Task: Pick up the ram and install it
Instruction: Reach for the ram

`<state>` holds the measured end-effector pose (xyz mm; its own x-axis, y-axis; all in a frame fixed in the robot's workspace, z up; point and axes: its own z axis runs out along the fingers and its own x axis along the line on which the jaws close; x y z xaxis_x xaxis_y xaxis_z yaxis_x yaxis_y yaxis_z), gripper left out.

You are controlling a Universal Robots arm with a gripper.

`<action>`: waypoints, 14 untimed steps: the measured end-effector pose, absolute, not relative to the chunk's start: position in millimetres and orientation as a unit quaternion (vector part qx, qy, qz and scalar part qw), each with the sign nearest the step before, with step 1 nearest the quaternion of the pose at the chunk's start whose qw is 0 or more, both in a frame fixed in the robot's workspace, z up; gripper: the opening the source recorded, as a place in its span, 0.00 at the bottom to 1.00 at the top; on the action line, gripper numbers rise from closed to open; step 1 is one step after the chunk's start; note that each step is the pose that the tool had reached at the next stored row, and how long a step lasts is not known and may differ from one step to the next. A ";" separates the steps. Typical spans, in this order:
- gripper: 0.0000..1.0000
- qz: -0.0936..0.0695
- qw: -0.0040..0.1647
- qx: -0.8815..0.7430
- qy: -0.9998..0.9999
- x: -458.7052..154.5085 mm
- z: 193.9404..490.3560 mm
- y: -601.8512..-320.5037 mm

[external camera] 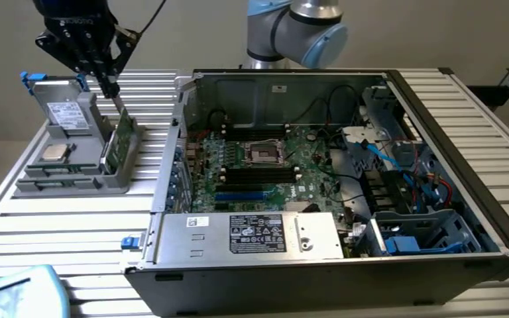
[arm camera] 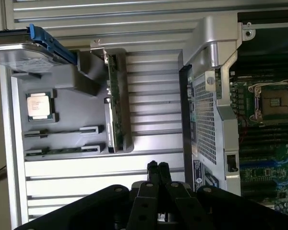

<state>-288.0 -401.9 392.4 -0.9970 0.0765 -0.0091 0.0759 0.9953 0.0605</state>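
high oblique exterior, overhead wrist, sharing tray (external camera: 69,187) (arm camera: 72,110)

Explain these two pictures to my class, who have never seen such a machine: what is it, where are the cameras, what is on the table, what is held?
This is a robot arm ending in a gripper, a two-fingered claw. One camera watches from off the arm; the other sits on its wrist, looking past the fingers. On the slatted table stand an open computer case and a grey holder carrying the ram, a processor chip and a drive. The gripper is shut near the holder and holds nothing.
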 end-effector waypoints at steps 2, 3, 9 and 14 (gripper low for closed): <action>0.11 0.031 0.006 0.038 0.999 -297.0 392.2 -402.1; 0.11 0.031 0.006 0.038 0.999 -301.5 392.2 -402.2; 0.11 0.031 0.003 0.038 0.999 -328.7 392.1 -402.9; 0.11 0.032 -0.004 0.038 0.999 -349.8 392.0 -403.9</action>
<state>-349.8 -403.9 392.0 -0.9970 0.0766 0.0103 0.0771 0.9950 0.0630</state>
